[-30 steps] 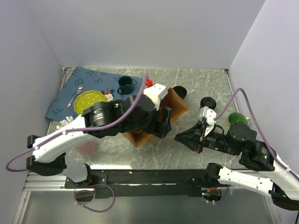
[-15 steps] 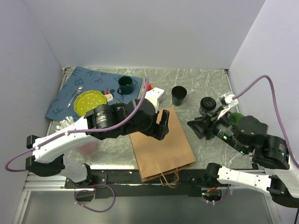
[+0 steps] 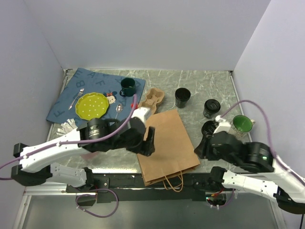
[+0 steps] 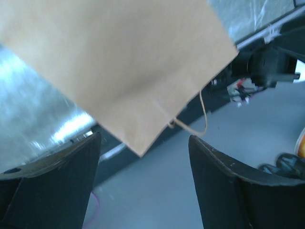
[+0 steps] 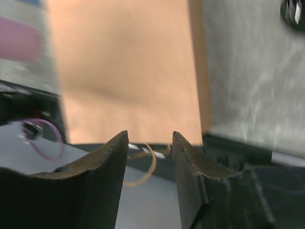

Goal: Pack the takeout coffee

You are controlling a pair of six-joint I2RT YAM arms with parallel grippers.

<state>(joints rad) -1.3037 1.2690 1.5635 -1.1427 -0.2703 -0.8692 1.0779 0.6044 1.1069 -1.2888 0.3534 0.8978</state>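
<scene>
Left end effector (image 4: 144, 139) spread, right (image 5: 150, 135) seemingly parted

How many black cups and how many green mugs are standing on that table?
Black cups: 3, one partly hidden by the right arm
Green mugs: 2
Total: 5
</scene>
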